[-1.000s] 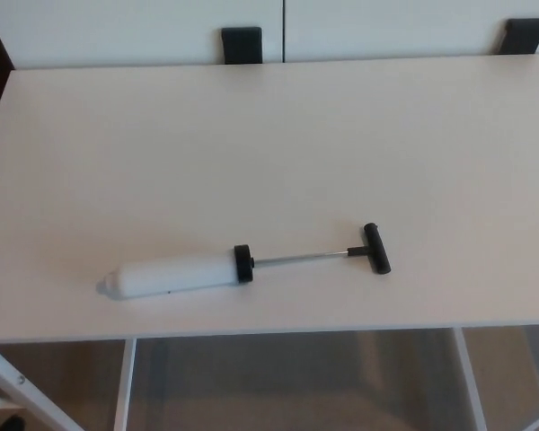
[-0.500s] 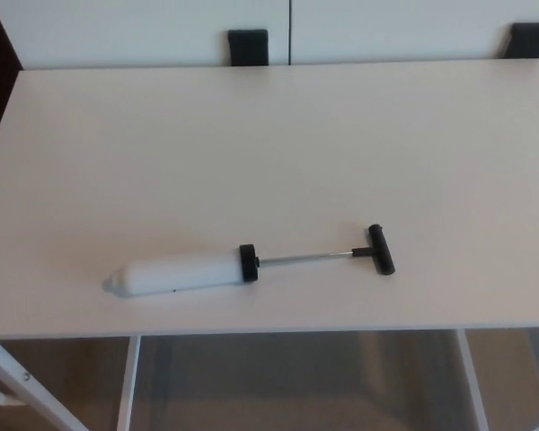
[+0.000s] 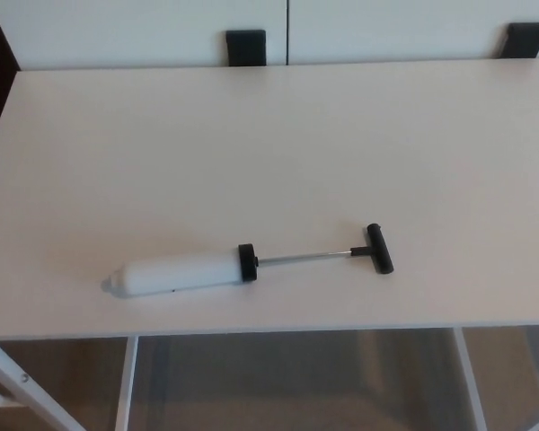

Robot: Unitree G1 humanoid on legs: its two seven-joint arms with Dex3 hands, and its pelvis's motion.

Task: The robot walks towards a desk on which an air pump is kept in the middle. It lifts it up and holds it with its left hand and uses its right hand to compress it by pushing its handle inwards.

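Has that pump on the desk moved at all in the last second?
No. The pump lies in the same spot relative to the desk's front edge; only the whole view shifted slightly, so the camera moved.

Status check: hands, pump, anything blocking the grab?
Both hands out of view. Air pump lying flat near desk front edge, handle pulled out, pointing right. Nothing around it.

White desk, air pump atop.

No readable text (none anywhere)
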